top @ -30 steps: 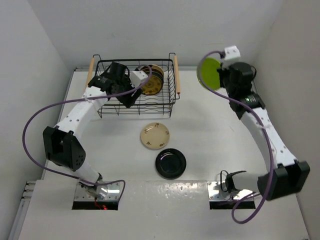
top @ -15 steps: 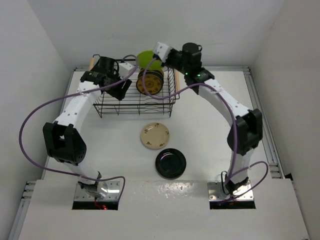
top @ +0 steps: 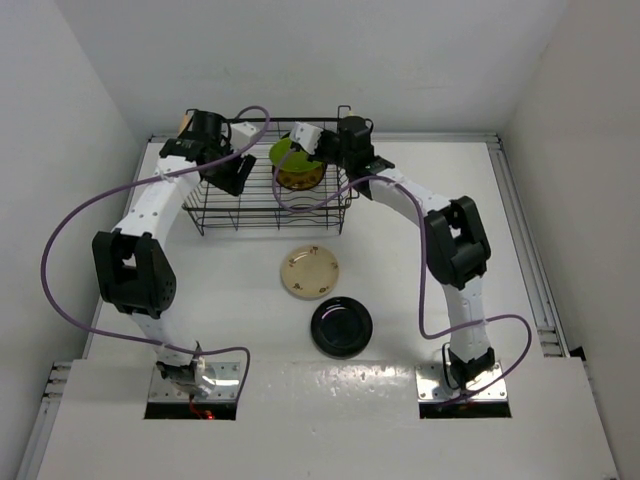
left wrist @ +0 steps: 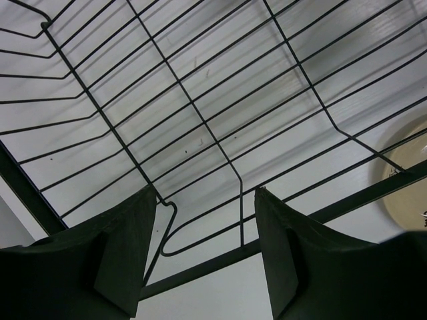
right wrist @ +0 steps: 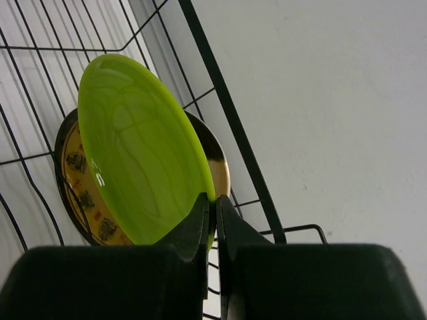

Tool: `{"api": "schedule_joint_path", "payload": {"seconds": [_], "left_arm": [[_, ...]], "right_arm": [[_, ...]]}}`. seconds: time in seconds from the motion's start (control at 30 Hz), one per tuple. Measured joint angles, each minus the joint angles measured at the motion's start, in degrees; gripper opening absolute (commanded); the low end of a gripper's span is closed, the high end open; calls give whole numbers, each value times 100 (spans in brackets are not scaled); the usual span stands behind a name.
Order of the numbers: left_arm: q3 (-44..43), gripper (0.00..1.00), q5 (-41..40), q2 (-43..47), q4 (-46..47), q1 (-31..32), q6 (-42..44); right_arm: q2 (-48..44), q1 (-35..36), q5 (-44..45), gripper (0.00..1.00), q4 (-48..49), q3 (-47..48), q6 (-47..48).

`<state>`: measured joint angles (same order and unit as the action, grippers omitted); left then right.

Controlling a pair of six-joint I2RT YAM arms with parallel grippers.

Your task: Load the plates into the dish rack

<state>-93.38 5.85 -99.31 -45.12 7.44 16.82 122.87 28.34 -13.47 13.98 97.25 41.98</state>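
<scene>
The black wire dish rack [top: 250,222] stands at the back of the table. My right gripper [top: 308,148] hovers over its right half, shut on the rim of a lime green plate [top: 284,152] held on edge. In the right wrist view the gripper [right wrist: 215,203] pinches the green plate [right wrist: 140,167] just in front of a mustard-brown patterned plate [right wrist: 80,193] standing in the rack [right wrist: 220,100]. My left gripper [top: 226,172] hangs open over the rack's left half, its jaws [left wrist: 207,193] empty above the wire bottom [left wrist: 200,133]. A cream plate [top: 309,271] and a glossy black plate [top: 341,326] lie on the table.
White walls close in on the table at the back and both sides. The cream and black plates lie between the rack and the arm bases. The right arm reaches across from the right, its elbow [top: 457,240] above the table's right half.
The right arm has swung from the far right to over the rack, carrying the green plate down beside the mustard plate. The left gripper has drawn back toward the rack's far left.
</scene>
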Motion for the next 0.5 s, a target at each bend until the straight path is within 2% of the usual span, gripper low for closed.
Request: {"api": "schedule_joint_path", "payload": {"seconds": [0.5], "left_arm": [[-44,65,168,-7,107,-177,2]], "right_arm": [[109,229,420,0,745,-863,271]]}}
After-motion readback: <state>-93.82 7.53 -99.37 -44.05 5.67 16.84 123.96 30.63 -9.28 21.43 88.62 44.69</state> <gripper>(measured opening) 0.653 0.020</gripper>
